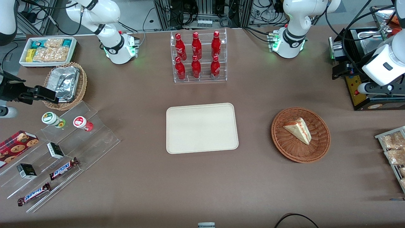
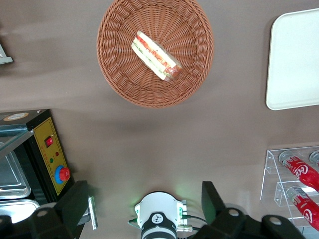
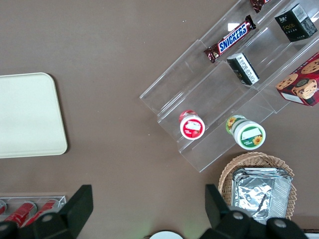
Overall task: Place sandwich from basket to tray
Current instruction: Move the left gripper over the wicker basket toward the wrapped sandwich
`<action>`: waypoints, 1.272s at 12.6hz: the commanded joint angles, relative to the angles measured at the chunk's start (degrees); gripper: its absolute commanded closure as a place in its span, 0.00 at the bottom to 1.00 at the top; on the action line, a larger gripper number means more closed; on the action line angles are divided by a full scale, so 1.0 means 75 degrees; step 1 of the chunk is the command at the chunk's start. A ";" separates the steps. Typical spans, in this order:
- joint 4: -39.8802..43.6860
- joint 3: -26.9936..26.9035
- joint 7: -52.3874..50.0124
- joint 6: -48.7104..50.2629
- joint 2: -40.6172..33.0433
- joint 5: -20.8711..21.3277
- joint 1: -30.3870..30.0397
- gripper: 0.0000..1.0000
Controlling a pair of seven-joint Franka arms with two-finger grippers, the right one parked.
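Note:
The sandwich (image 1: 298,129) (image 2: 155,56), a pale bread wedge with red, orange and green filling on its cut edge, lies in the round reddish-brown wicker basket (image 1: 300,155) (image 2: 124,84). The cream rectangular tray (image 1: 202,128) (image 2: 294,59) (image 3: 27,117) lies flat beside the basket, toward the parked arm's end, with nothing on it. My left gripper (image 1: 341,70) (image 2: 144,199) hangs open high above the table, farther from the front camera than the basket and toward the working arm's end. Its fingers (image 2: 75,204) stand wide apart with nothing between them.
A clear rack of red bottles (image 1: 199,57) stands farther from the front camera than the tray. A black box with a yellow panel (image 1: 357,88) (image 2: 50,154) sits below the gripper. A wire rack of snack packets (image 1: 394,152) lies at the working arm's end.

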State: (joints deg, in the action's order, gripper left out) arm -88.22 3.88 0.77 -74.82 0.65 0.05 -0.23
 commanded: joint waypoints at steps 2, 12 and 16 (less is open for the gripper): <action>-0.0026 -0.0095 -0.0290 -0.0078 -0.0064 -0.0030 0.0066 0.00; -0.2063 -0.0095 -0.0604 -0.2021 -0.0146 -0.0019 0.0066 0.00; -0.2942 -0.0084 -0.1109 -0.3145 -0.0157 -0.0019 0.0077 0.00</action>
State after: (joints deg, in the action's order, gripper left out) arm -106.87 3.65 -5.60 -94.95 0.92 0.06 -0.24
